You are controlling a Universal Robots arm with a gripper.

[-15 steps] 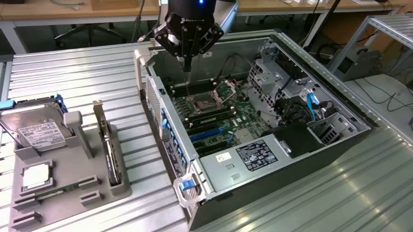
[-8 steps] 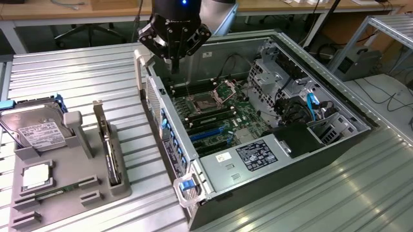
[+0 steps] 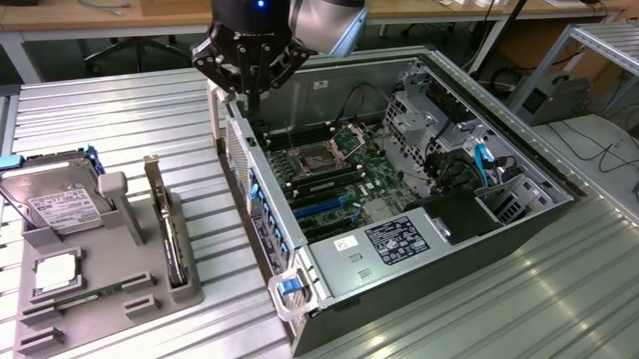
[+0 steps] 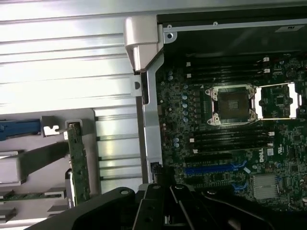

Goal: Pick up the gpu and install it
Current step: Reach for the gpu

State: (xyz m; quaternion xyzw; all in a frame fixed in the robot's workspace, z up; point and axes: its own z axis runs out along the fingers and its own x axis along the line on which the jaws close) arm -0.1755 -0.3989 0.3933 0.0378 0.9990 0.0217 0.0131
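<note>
The gpu point(image 3: 172, 233) point(image 4: 77, 165) is a thin card with a dark face, a greenish-brown board edge and a silver bracket point(image 3: 152, 170). It stands on its long edge in a slot of the gray holder point(image 3: 110, 288) near the counter's point(image 3: 120, 112) edge at the exterior view's left. The hand point(image 3: 251, 101), pinched shut and empty, hangs well apart over the computer case's point(image 3: 499, 112) far corner. The card's long axis runs parallel to the case's side wall, with the bracket end toward the hand.

A hard drive point(image 3: 55, 202) and, seemingly, a memory stick point(image 3: 75, 301) sit in a grey holder point(image 3: 120, 250) on the slatted table point(image 3: 120, 112)
</note>
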